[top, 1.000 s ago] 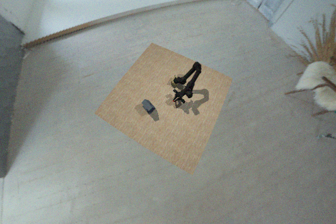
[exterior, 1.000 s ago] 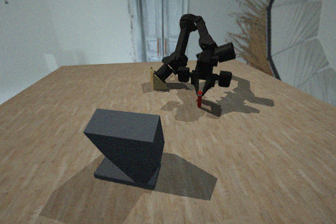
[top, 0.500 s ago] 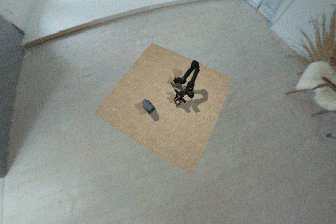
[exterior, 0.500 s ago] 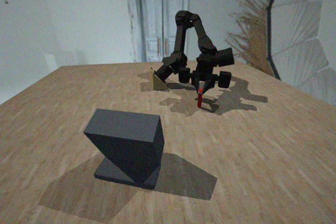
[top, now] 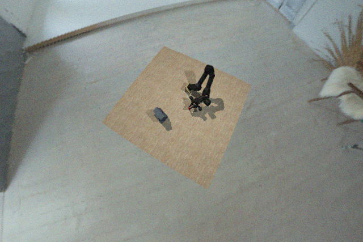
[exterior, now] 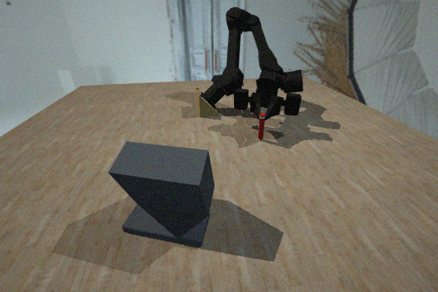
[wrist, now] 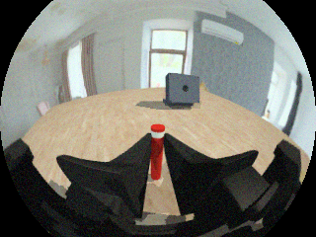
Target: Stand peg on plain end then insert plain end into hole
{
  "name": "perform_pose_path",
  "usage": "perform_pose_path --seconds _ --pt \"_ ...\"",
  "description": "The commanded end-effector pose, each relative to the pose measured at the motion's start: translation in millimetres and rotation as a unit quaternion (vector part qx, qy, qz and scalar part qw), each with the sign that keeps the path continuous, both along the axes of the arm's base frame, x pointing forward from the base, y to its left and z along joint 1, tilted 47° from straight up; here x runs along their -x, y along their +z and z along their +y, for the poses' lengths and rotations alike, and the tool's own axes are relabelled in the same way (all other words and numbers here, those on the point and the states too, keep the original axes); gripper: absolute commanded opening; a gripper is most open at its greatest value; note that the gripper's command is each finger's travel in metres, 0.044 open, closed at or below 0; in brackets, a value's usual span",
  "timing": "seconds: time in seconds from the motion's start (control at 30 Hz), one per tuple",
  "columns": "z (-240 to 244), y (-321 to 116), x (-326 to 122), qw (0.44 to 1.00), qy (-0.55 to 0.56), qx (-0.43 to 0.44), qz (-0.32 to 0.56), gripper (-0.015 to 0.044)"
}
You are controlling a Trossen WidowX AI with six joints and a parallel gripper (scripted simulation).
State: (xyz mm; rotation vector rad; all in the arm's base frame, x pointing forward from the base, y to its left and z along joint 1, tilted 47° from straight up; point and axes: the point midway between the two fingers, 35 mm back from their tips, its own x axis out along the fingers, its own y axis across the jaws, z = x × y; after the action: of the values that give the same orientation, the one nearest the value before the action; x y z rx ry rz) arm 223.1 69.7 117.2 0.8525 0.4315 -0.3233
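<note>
The red peg (exterior: 261, 131) (wrist: 156, 160) (top: 189, 108) stands about upright, with its white band near the top and its plain end down. The plain end is at or very close to the table top; I cannot tell whether it touches. My gripper (exterior: 263, 115) (wrist: 157, 137) is shut on the peg's upper part, its fingers reaching it from the robot's side. The dark grey sloped panel (exterior: 159, 163) (top: 160, 114) (wrist: 175, 94) stands farther out from the robot. Its round hole (wrist: 186, 88) shows in the wrist view, facing the robot; the exterior camera sees the panel from behind.
A yellowish wedge-shaped piece (exterior: 209, 107) stands beside the arm's base. The wooden table top (exterior: 318, 204) (top: 187, 145) lies between and around the peg and the panel. The panel rests on a flat dark foot (exterior: 141, 223). Shadows of the arm fall around the peg.
</note>
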Motion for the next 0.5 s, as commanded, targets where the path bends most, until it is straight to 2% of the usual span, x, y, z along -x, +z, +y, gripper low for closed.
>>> perform_pose_path --seconds 0.0,0.47 --pt "0.4 -2.2 2.3 1.000 -0.011 0.008 -0.006 0.0049" --pt "4.6 -3.1 4.5 1.000 -0.012 0.011 -0.011 0.0049"
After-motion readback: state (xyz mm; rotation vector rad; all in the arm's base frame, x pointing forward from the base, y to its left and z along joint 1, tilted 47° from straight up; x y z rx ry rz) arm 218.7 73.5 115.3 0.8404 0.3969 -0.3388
